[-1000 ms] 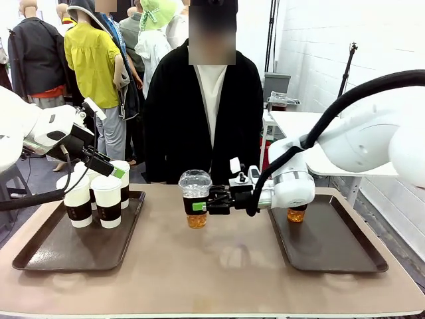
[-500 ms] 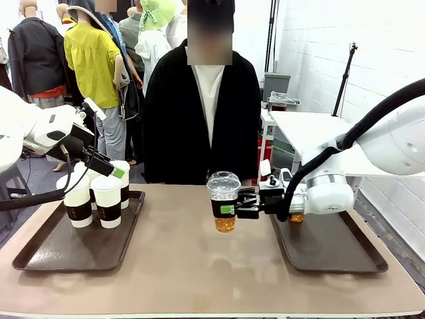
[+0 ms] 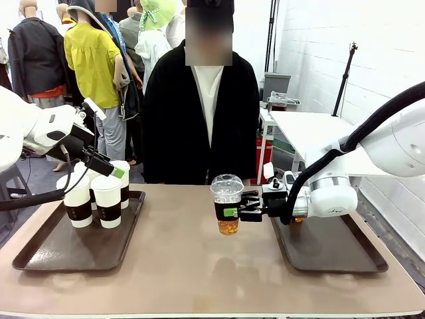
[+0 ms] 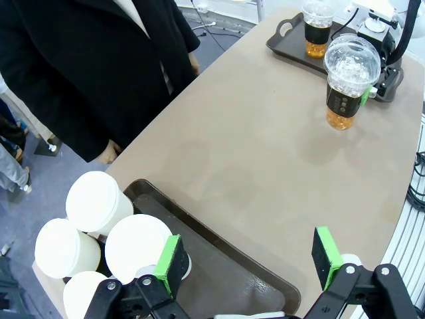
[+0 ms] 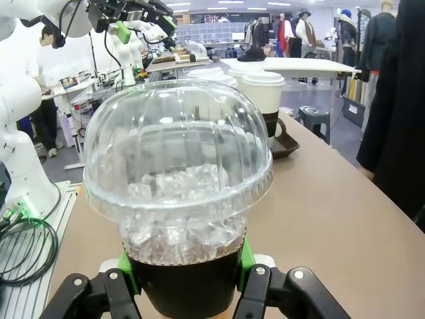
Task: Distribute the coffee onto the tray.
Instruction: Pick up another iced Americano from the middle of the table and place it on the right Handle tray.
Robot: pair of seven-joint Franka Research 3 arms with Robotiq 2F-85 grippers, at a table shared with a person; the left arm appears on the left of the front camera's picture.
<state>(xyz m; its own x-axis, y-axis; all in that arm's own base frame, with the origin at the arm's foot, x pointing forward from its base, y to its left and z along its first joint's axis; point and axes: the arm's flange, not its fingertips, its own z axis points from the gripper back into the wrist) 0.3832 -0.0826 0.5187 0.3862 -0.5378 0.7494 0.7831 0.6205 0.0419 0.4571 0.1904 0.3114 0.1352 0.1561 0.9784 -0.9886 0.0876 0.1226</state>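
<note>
Front view: the right gripper point(image 3: 234, 212) has its jaws clamped on the black band of a clear dome-lidded plastic cup of amber drink point(image 3: 228, 204), held upright above the tan surface point(image 3: 199, 266), between the two dark brown trays. Behind that arm, a second amber cup point(image 3: 297, 216) sits on the right tray point(image 3: 332, 252). Four white lidded paper cups with brown bands point(image 3: 106, 201) cluster on the left tray point(image 3: 66, 249), the left gripper point(image 3: 106, 169) hanging just over them.

Left wrist view: the jaws stand released, wide apart, green pads point(image 4: 170, 262) above the white lids point(image 4: 136, 247).

Right wrist view: ice crowds under the dome, green pads point(image 5: 246, 256) pressing the band either side.
</note>
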